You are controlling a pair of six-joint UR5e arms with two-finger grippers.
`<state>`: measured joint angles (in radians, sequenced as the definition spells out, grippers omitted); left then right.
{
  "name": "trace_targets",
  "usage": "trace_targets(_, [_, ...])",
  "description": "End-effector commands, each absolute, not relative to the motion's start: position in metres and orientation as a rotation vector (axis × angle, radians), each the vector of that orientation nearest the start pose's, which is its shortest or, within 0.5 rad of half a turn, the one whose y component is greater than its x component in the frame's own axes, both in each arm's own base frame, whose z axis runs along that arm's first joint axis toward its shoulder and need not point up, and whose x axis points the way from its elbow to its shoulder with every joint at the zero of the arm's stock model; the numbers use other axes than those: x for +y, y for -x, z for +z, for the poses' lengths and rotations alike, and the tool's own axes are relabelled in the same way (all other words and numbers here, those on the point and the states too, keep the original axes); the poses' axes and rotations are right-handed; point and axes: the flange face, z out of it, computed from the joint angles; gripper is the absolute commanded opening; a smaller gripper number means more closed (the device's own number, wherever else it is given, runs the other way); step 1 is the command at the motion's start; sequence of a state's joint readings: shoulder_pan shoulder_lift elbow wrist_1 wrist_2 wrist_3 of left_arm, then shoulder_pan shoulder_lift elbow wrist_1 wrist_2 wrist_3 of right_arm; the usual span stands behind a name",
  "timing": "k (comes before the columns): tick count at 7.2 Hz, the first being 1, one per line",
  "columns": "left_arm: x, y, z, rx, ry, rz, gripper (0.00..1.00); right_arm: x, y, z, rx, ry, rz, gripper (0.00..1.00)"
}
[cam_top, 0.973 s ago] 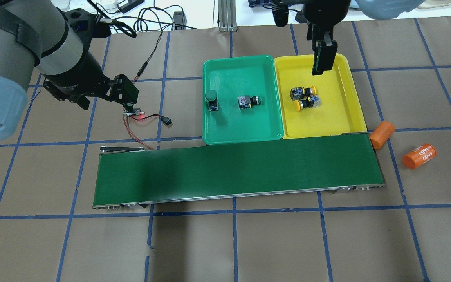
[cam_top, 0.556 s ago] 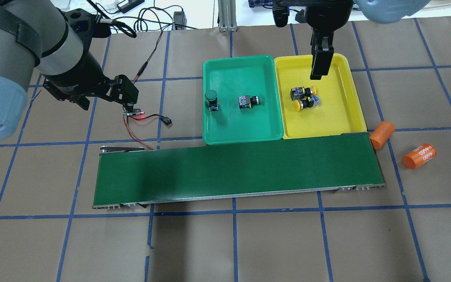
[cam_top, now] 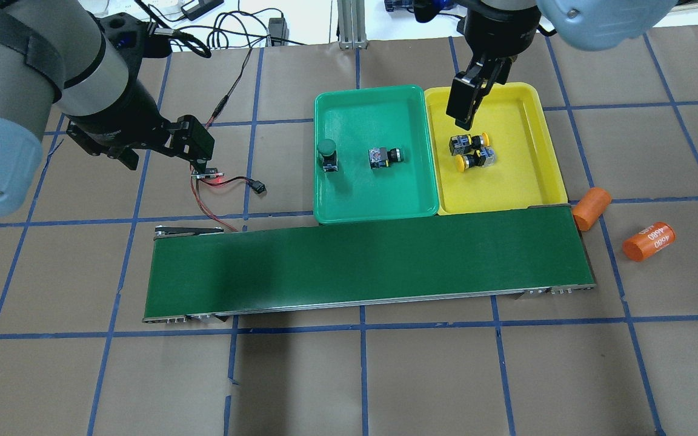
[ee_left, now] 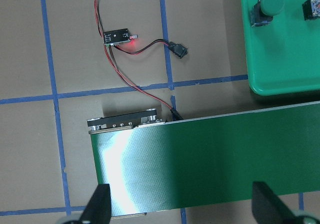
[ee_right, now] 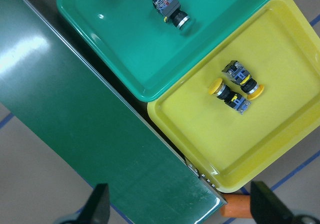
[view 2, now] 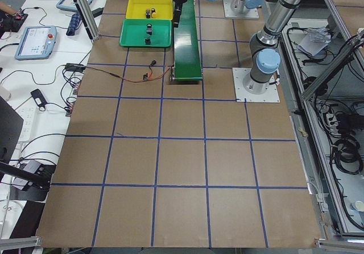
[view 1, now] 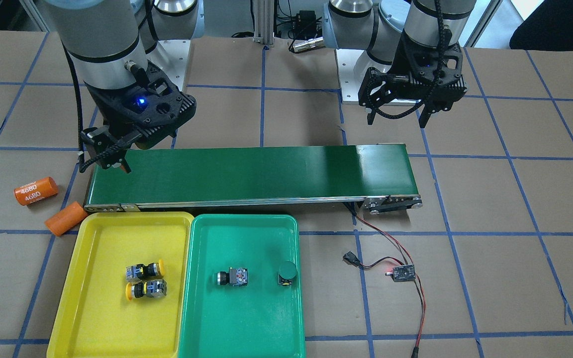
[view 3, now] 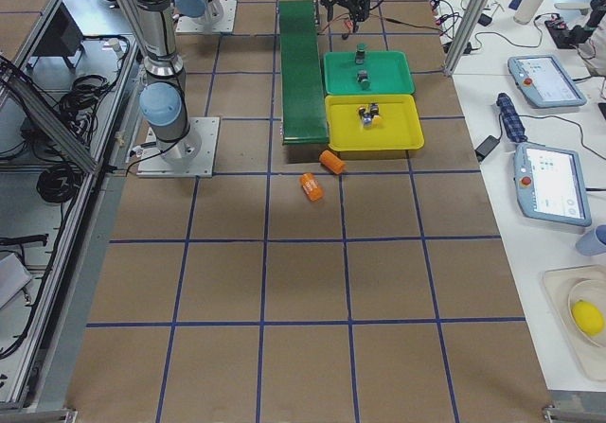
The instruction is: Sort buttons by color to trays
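Two yellow buttons (cam_top: 469,143) (cam_top: 474,160) lie side by side in the yellow tray (cam_top: 506,188). Two green buttons are in the green tray (cam_top: 373,194): one stands upright (cam_top: 327,154), one lies on its side (cam_top: 384,157). My right gripper (cam_top: 465,104) is open and empty, held high near the yellow tray's back left part; its wrist view shows both trays (ee_right: 280,129) (ee_right: 125,43) below. My left gripper (cam_top: 164,157) is open and empty, left of the trays above a small sensor board.
A long dark green conveyor belt (cam_top: 367,260) runs along the near side of both trays. Two orange cylinders (cam_top: 591,208) (cam_top: 649,241) lie right of the belt's end. A sensor board with red and black wires (cam_top: 206,175) lies on the brown paper left of the green tray.
My right gripper has turned above the back of the yellow tray. The left arm, buttons and trays have not moved.
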<state>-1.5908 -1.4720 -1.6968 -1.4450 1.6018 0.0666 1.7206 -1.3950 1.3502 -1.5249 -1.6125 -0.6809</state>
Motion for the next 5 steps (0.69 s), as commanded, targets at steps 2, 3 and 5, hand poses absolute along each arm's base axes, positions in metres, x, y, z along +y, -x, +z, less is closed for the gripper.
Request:
trace_targets(2, [-0.457,0.139,0.486,3.102,-0.133,-0.154,1.0,-0.542,-0.202,0.502,3.043,1.018,0.006,1.0])
trace_targets(3, [-0.457,0.139,0.486,3.1,-0.131,-0.154,1.0,-0.551,-0.178,0.503,3.095,0.962,0.013,1.0])
trace_targets(5, [-0.458,0.139,0.486,3.101,-0.131,-0.168,1.0,-0.563,-0.135,0.501,3.159,0.65,0.01,1.0])
